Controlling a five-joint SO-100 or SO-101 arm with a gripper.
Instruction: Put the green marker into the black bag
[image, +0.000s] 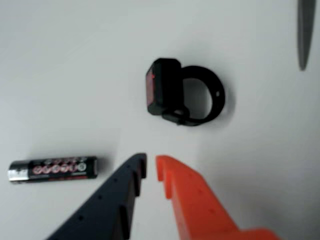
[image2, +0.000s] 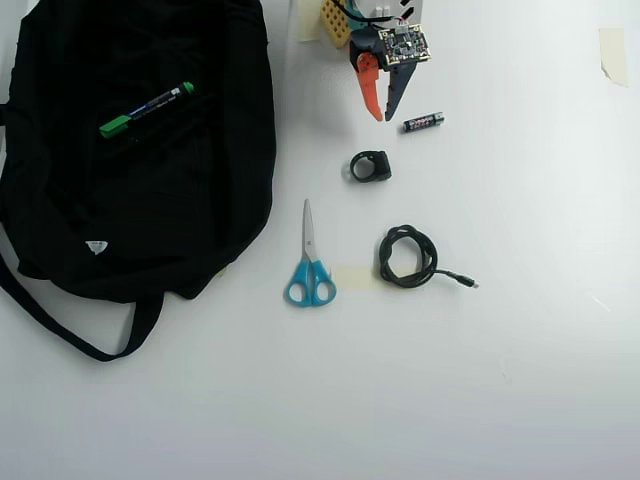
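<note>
In the overhead view the green marker (image2: 147, 109) lies slanted on top of the black bag (image2: 120, 200), which fills the upper left of the table. My gripper (image2: 382, 116) hangs near the top centre, well to the right of the bag, its orange and dark fingers shut with nothing between them. In the wrist view the gripper (image: 151, 167) enters from the bottom edge with its tips nearly touching. Marker and bag are out of the wrist view.
A small black battery (image2: 423, 122) (image: 53, 169) lies just beside the fingertips. A black ring-shaped gadget (image2: 370, 166) (image: 182, 94) sits just below the gripper in the overhead view. Blue-handled scissors (image2: 309, 258) and a coiled black cable (image2: 410, 256) lie further down.
</note>
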